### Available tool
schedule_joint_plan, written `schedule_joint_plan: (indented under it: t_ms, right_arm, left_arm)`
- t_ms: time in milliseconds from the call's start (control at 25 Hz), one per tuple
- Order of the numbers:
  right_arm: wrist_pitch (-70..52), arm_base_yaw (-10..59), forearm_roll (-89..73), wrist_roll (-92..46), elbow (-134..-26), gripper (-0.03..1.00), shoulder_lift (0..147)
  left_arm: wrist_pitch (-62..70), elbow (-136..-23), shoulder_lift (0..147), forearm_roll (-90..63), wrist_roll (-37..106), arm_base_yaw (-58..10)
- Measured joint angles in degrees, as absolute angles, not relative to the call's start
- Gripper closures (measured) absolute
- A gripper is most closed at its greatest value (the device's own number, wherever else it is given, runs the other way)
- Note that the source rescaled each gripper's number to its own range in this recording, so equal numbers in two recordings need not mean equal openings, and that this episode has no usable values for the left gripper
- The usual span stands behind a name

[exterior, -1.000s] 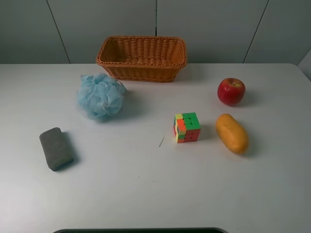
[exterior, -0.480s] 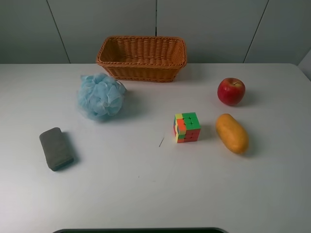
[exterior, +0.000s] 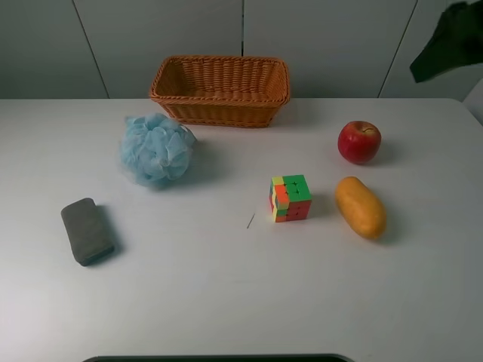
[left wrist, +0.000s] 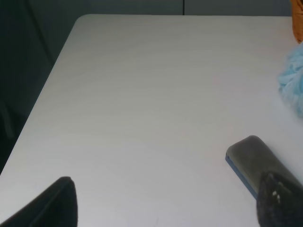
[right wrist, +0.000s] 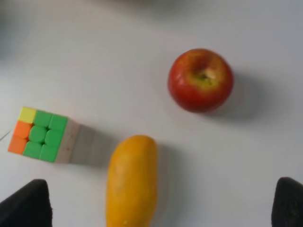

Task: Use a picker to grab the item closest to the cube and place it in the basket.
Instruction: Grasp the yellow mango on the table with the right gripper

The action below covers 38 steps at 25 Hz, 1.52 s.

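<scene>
Observed mango [right wrist: 131, 182] lying between wide-spread tips of right gripper [right wrist: 158, 207], untouched, just beside cube [right wrist: 43, 135]; basket [exterior: 219, 109] well apart.

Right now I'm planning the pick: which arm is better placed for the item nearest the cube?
Right. The mango sits just right of the cube, and the right gripper hangs open above it; the left gripper faces the sponge far left.

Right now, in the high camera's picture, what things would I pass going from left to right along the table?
gray sponge → blue bath pouf → coloured cube → orange-yellow fruit, with the red apple right behind it, sharing that last spot. The basket spans the middle, so I leave it out.
</scene>
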<state>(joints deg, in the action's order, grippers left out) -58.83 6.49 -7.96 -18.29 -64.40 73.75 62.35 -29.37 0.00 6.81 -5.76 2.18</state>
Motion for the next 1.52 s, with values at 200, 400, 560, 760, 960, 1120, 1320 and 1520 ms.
schedule_joint_plan:
  t_ms: [200,400,560,760,960,1120,1320,1520]
  right_arm:
    - [-58.6,10.6,-7.2,-17.2,-64.5,-0.03,84.7]
    - [-58.5,10.8,-4.4,-15.9,-64.1,-0.03,92.6]
    - [-54.6,10.8,-4.1,-15.7,-59.9,-0.03,94.6]
    - [-47.7,10.8,-6.6,-16.0,-52.6,-0.03,94.7]
    - [-42.9,11.9,-7.1,-16.1,-48.7,-0.03,95.5]
    - [-41.3,11.9,-7.5,-16.1,-48.5,-0.03,98.5]
    - [-38.7,11.9,-8.1,-16.1,-48.3,-0.03,102.8]
    - [-37.9,11.9,-8.3,-16.1,-48.3,0.03,104.7]
  left_arm:
    - [62.3,-29.4,0.0,6.8,-5.8,2.2]
    - [62.3,-29.4,0.0,6.8,-5.8,2.2]
    - [62.3,-29.4,0.0,6.8,-5.8,2.2]
    - [62.3,-29.4,0.0,6.8,-5.8,2.2]
    - [62.3,-29.4,0.0,6.8,-5.8,2.2]
    - [62.3,-29.4,0.0,6.8,-5.8,2.2]
    - [62.3,-29.4,0.0,6.8,-5.8,2.2]
    - [62.3,-29.4,0.0,6.8,-5.8,2.2]
